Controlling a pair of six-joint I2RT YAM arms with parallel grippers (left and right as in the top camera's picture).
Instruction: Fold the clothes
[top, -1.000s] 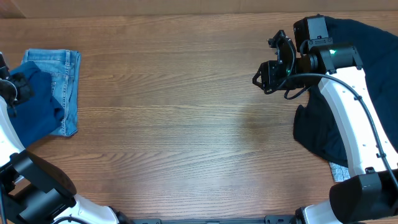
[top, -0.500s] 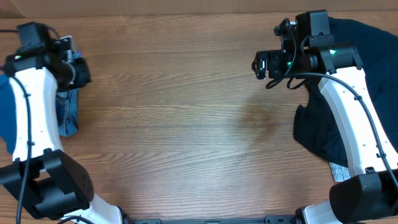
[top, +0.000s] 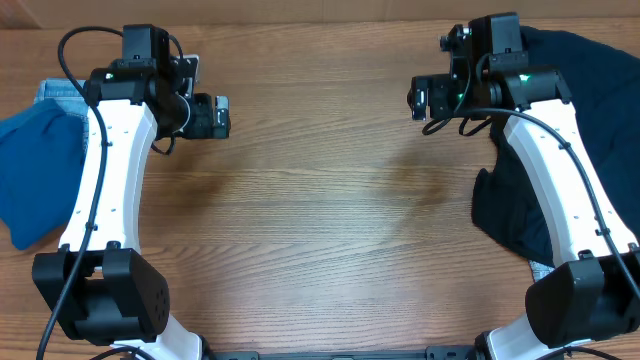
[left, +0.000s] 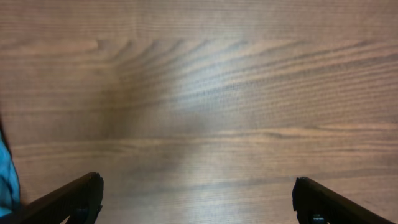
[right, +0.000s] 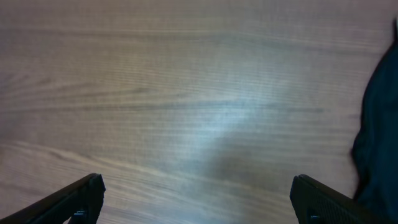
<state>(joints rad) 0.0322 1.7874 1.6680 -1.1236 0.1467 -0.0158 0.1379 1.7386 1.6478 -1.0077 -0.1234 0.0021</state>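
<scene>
The mid-blue top (top: 35, 175) lies bunched at the table's far left edge, over most of the light denim jeans (top: 58, 90). A sliver of the top (left: 6, 177) shows at the left edge of the left wrist view. My left gripper (top: 220, 116) hangs to the right of these clothes, over bare wood, open and empty (left: 197, 200). The dark navy garment (top: 595, 60) is spread along the right edge, partly under my right arm. My right gripper (top: 416, 98) is just left of it, open with nothing between its fingers (right: 198, 199). The navy cloth (right: 380, 124) fills that view's right edge.
The wooden table (top: 320, 210) runs between the two piles. Both white arms reach in from the front corners. A small grey patterned patch (top: 545, 276) peeks out under the navy garment at the front right.
My left arm has swung from the far left pile out over the table and its jaws have opened. The blue top still lies over the jeans. My right jaws have opened wider.
</scene>
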